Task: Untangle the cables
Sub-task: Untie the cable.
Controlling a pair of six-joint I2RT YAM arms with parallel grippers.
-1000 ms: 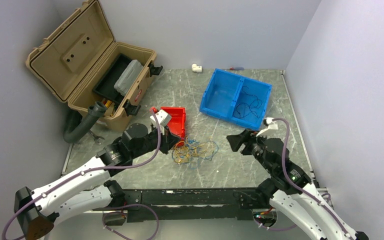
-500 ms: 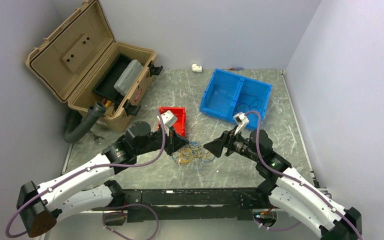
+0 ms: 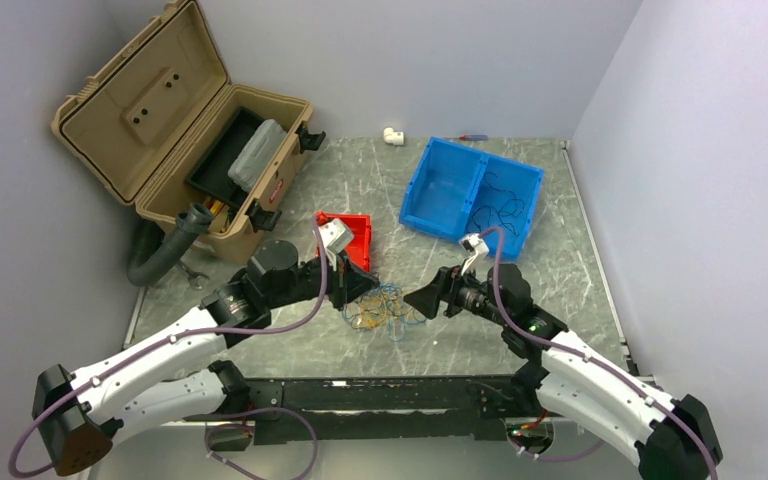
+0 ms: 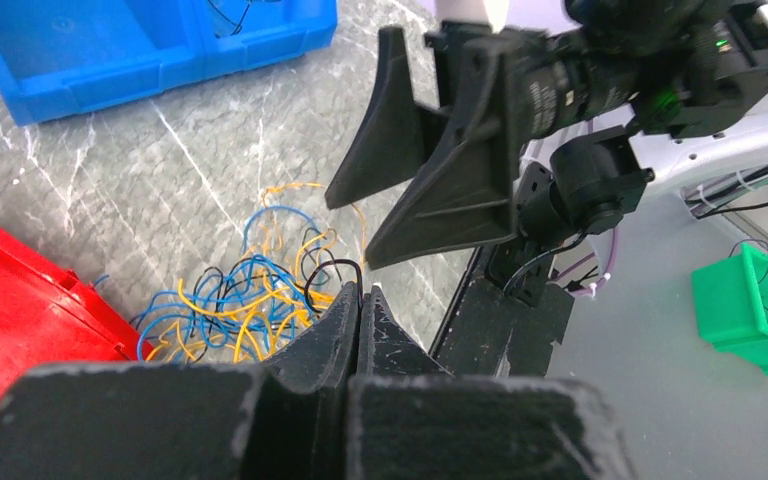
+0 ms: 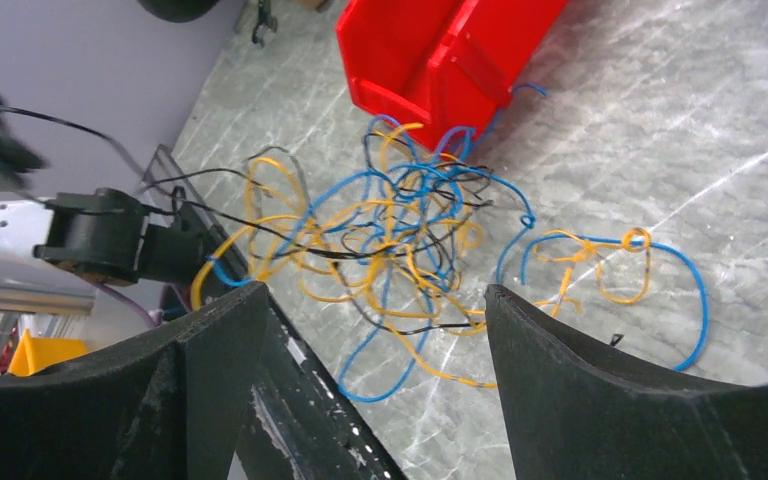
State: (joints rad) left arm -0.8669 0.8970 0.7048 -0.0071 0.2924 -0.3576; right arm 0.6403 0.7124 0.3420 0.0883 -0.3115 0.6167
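Note:
A tangle of thin yellow-orange, blue and black cables [image 3: 385, 306] lies on the grey table between my grippers. It shows in the left wrist view [image 4: 240, 300] and the right wrist view [image 5: 400, 235]. My left gripper [image 3: 368, 288] sits at the tangle's left edge, shut on a black cable [image 4: 345, 268] that loops out from between its tips. My right gripper [image 3: 422, 299] is open at the tangle's right edge, its jaws wide apart and empty, with the cables just beyond its tips.
A red bin [image 3: 352, 238] stands just behind the tangle. A blue two-part bin [image 3: 440, 195] with dark wires in its right half is at back right. An open tan toolbox [image 3: 175, 125] is at back left. The table's front edge rail [image 3: 360, 385] is close.
My right gripper has swung left from the table's right side to the tangle's right edge, staying open. My left gripper has shifted slightly right onto the tangle's left edge.

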